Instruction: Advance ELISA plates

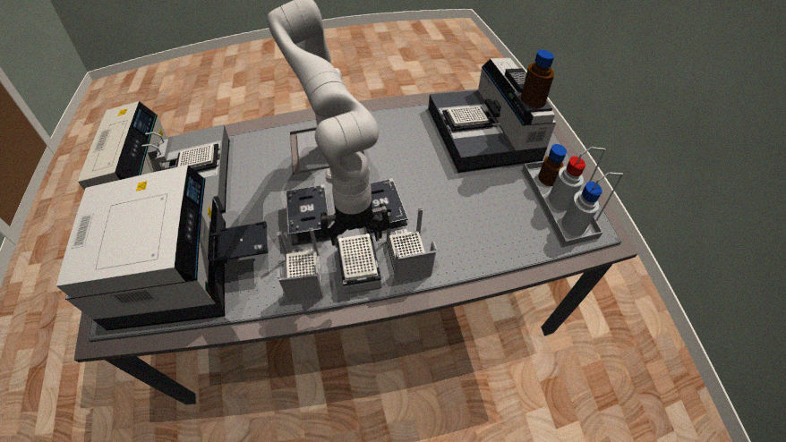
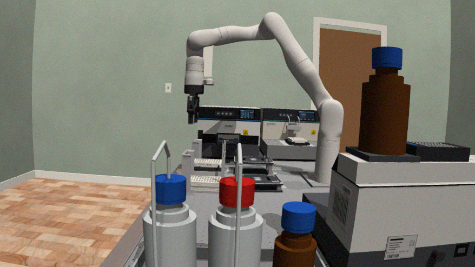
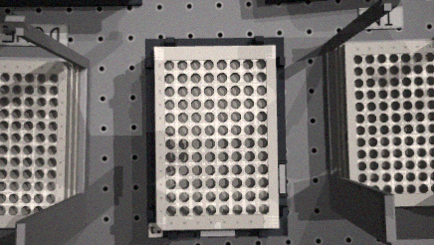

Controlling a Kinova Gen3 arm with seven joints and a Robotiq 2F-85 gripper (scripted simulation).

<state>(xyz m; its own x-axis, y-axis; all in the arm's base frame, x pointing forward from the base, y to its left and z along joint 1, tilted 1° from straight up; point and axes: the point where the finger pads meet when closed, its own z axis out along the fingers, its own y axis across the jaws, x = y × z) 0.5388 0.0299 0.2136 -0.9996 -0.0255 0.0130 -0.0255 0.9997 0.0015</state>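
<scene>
My gripper (image 1: 355, 229) (image 2: 191, 120) is open and empty. It hangs well above the white well plate (image 1: 358, 256) (image 3: 216, 136) that lies flat on the dark SHAKER base (image 1: 360, 284) (image 3: 149, 124); the wrist view looks straight down on this plate. The READER's pulled-out tray (image 1: 243, 240) is dark and bears no plate. One plate (image 1: 196, 155) sits on the WASHER at the back left. Another plate (image 1: 466, 115) sits on the DISPENSER at the back right. The DONE rack (image 1: 299, 285) holds a plate (image 1: 301, 263) (image 3: 30, 149) left of the shaker. The IN rack (image 1: 412, 269) holds a plate (image 1: 406, 244) (image 3: 393, 129) on the right.
The nests RG (image 1: 306, 208) and N6 (image 1: 391, 202) stand just behind the shaker, both bare. The rack walls and posts rise beside the shaker plate. A tray of bottles (image 1: 571, 189) (image 2: 232, 212) stands at the right edge. A large brown bottle (image 1: 537, 80) tops the dispenser housing.
</scene>
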